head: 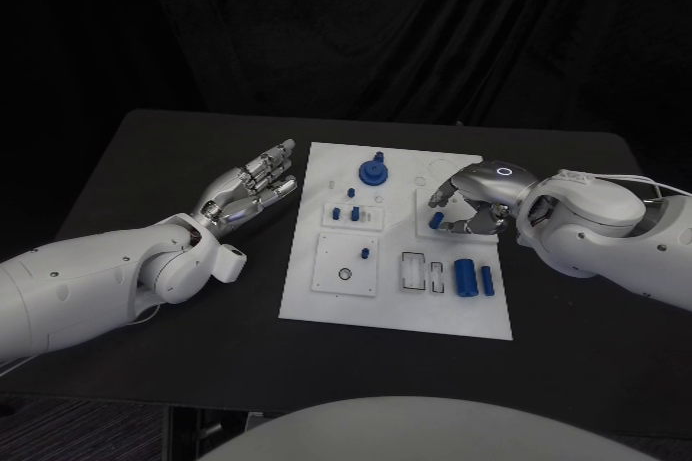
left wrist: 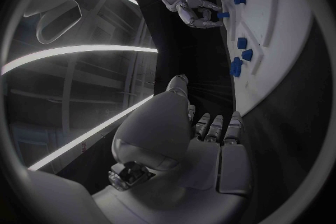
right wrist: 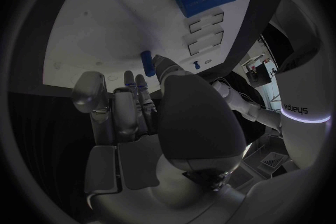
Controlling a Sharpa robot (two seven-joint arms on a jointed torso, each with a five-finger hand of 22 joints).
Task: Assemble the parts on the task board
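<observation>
The white task board (head: 397, 301) lies in the middle of the black table. My right hand (head: 473, 203) reaches over its right side, thumb and a finger part open just above a small blue peg (head: 436, 219) that lies on the board. The right wrist view has this peg (right wrist: 147, 59) at the fingertips of my right hand (right wrist: 164, 112). My left hand (head: 254, 186) hovers left of the board, fingers spread, holding nothing. A blue gear-like part (head: 375, 171) stands at the board's far end, and two short blue pegs (head: 345, 213) stand in a small plate.
A thick blue cylinder (head: 464, 276) and a thinner blue piece (head: 488, 280) lie at the board's right edge beside rectangular slots (head: 426, 272). A round hole (head: 346, 273) sits in a square plate nearer the front. Bare black table (head: 144, 151) surrounds the board.
</observation>
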